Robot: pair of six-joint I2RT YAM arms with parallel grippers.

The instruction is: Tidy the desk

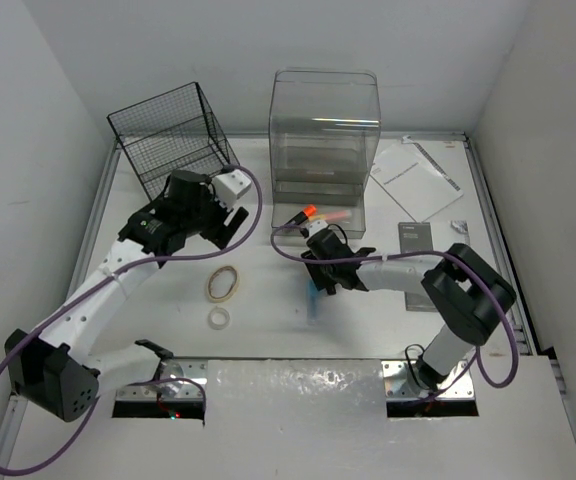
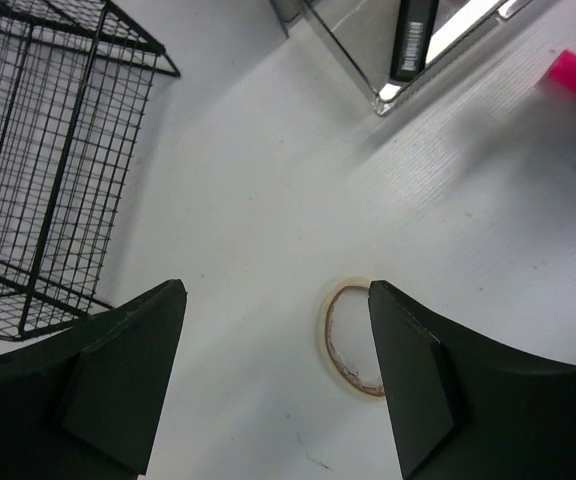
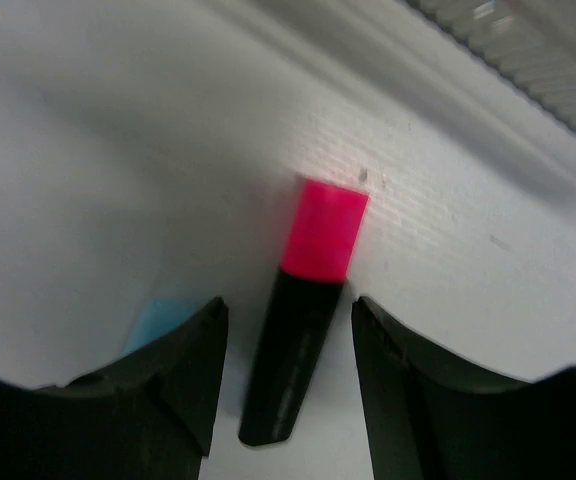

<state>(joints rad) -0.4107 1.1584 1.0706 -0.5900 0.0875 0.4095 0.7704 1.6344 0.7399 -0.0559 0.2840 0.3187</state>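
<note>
Top view: the white tabletop (image 1: 268,330) spreads beneath and around the clear box (image 1: 324,130).
Left wrist view: the left fingers (image 2: 118,380) stand apart front-left of the box, with a tape ring (image 2: 325,335) lying below them.
Right wrist view: the right fingers (image 3: 168,370), in front of the box, stand apart flanking a pink-capped marker (image 3: 303,310), with narrow gaps showing.

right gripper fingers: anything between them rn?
Yes: a black highlighter with a pink cap lies on the desk between the open fingers of the right gripper, not clearly gripped. The right wrist view shows it.
</note>
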